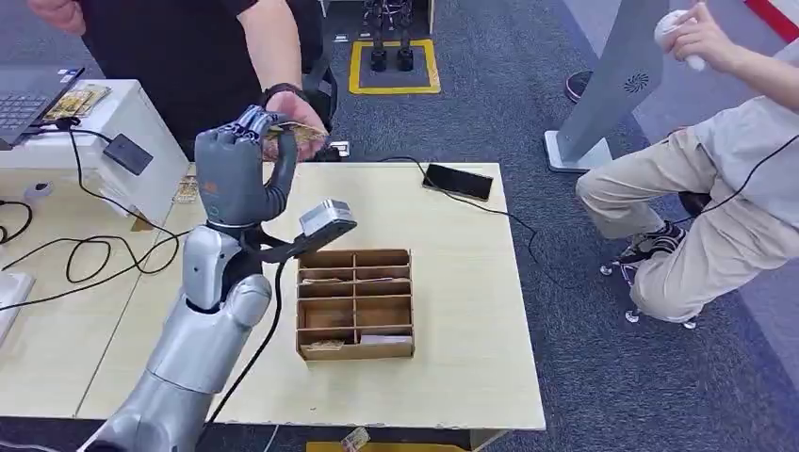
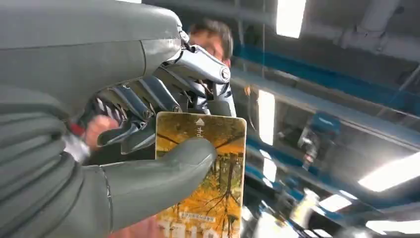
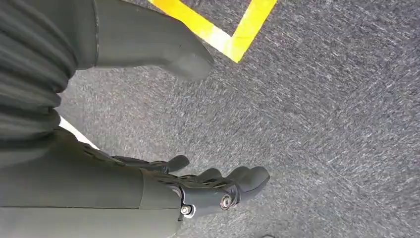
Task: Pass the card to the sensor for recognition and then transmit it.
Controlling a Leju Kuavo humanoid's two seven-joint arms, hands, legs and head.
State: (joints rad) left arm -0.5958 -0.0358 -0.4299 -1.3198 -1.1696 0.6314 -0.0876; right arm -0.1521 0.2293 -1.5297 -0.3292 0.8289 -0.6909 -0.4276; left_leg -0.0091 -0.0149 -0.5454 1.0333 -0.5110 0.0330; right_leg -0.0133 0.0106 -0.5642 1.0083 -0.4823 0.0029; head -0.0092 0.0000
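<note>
My left hand (image 1: 240, 174) is raised above the far edge of the table (image 1: 462, 320) and pinches a yellow card (image 1: 303, 138) printed with autumn trees. In the left wrist view the thumb (image 2: 163, 171) presses on the card (image 2: 210, 183) and the darker fingers lie behind it. A standing person's hand (image 1: 298, 115) is at the card's far end, touching it. A small black reader (image 1: 127, 153) sits on a white box (image 1: 141, 113) at the left. My right hand (image 3: 198, 186) hangs over the grey carpet, fingers apart, holding nothing.
A cardboard divider box (image 1: 356, 303) with a few cards in it stands mid-table. A black phone (image 1: 458, 181) lies at the far edge, cabled. Cables (image 1: 85, 254) and a laptop (image 1: 24, 99) are on the left. A seated person (image 1: 716, 207) is at the right.
</note>
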